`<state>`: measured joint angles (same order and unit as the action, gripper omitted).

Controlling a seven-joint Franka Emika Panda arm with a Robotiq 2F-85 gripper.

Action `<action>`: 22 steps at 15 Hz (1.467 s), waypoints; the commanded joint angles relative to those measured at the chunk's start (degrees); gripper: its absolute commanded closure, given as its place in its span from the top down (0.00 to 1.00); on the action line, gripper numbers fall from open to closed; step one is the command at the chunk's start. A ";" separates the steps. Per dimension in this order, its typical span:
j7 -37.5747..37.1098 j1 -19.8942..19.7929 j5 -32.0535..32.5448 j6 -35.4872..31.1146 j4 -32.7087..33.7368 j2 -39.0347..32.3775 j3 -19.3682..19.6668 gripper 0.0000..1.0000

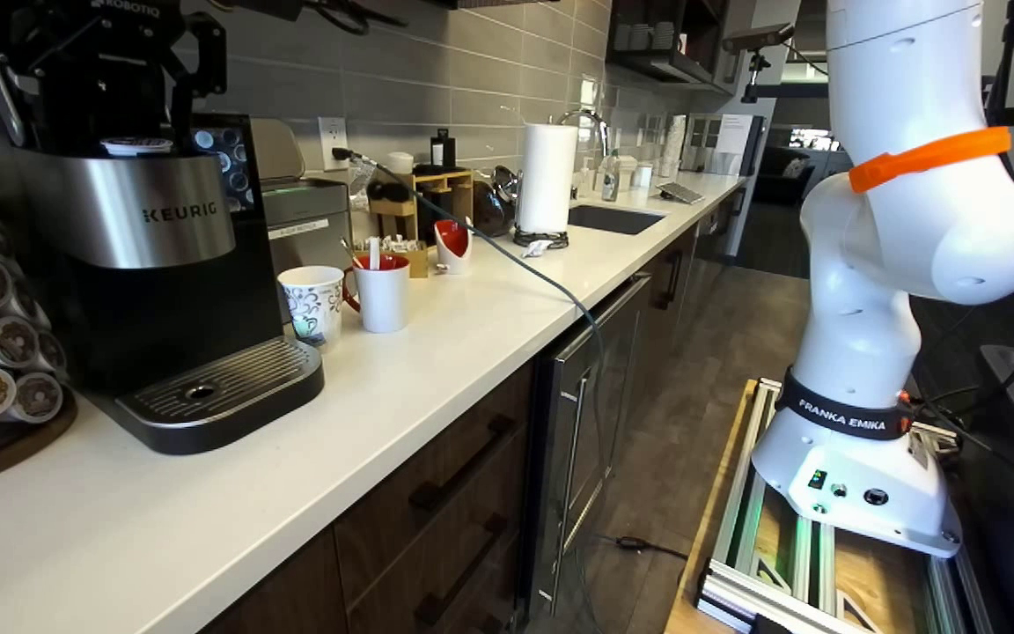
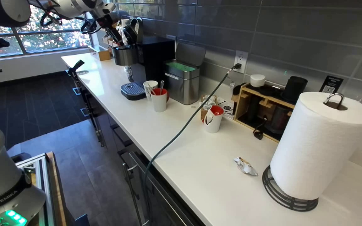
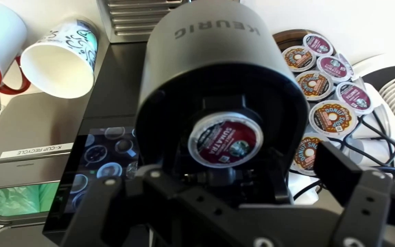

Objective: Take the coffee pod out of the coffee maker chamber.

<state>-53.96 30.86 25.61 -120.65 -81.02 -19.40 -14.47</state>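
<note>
The coffee pod [image 3: 225,140] has a whitish rim and a dark red Sumatra lid. It sits in the holder of the opened coffee maker chamber [image 3: 211,44], a silver head marked Keurig with a black inside. In an exterior view the pod [image 1: 135,146] shows as a pale disc at the top of the chamber [image 1: 155,198]. The chamber [image 2: 125,57] also shows in an exterior view, the pod hidden there. My gripper [image 3: 242,168] is open and empty, its fingers spread on either side of the pod without touching it. The gripper [image 1: 106,110] points down over the chamber.
Stacked pods [image 3: 333,118] on a round wooden stand are beside the brewer. On its screen side are a patterned paper cup [image 1: 312,304], a white mug [image 1: 381,295] and a metal recycle bin [image 2: 181,83]. The raised brewer lid [image 2: 132,33] is close to the gripper.
</note>
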 commanded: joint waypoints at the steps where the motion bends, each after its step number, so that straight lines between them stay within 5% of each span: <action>1: 0.02 1.26 1.04 2.17 1.10 -0.80 1.31 0.98; 5: -0.09 1.35 1.28 2.75 1.14 -1.18 1.90 0.92; 6: -0.09 1.38 1.24 2.83 1.12 -1.26 1.98 0.70; 7: -0.09 1.44 1.22 2.89 1.14 -1.33 2.05 0.70; 12: -0.29 1.80 1.39 3.06 1.37 -1.03 2.34 0.31; 22: -3.16 1.65 0.41 4.30 4.88 0.93 2.82 0.30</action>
<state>-55.48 31.88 26.51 -119.09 -79.24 -19.63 -12.31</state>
